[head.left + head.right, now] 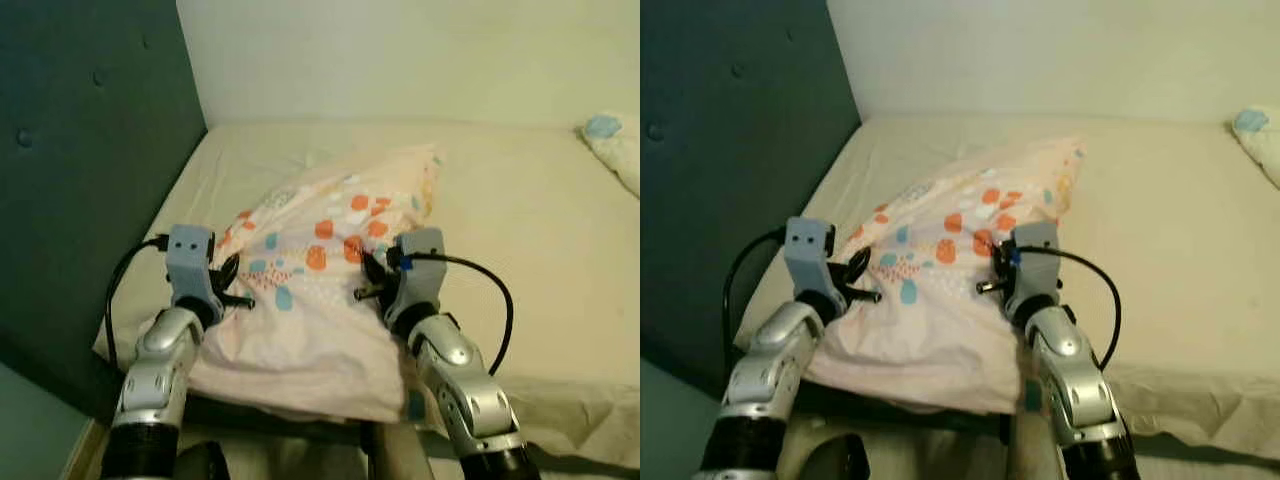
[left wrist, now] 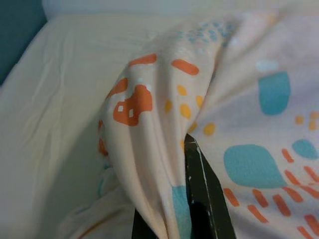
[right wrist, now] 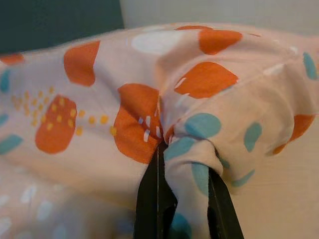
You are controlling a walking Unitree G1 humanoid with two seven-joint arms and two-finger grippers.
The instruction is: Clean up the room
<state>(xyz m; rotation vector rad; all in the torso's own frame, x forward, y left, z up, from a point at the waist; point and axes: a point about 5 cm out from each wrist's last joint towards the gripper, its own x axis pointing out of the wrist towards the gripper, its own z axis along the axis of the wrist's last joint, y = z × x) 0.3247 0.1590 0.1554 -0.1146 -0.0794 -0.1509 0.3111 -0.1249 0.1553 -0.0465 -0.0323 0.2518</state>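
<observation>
Left eye view: patterned pillowcase (image 1: 310, 290), pale pink with orange and teal spots, lay bunched on the bed (image 1: 520, 230) near the teal headboard (image 1: 80, 160); a second pillow (image 1: 615, 145) sat at the far right edge. Left pincer (image 1: 232, 285) and right pincer (image 1: 372, 278) gripped opposite sides of the cloth.

Left wrist view: black fingers (image 2: 204, 199) clenched on a fold of the pillowcase.

Right wrist view: fingers (image 3: 154, 199) pinched a gathered ridge of fabric.

Dark teal tufted headboard (image 1: 90, 150) at bed's left side, pale wall (image 1: 420, 55) behind
</observation>
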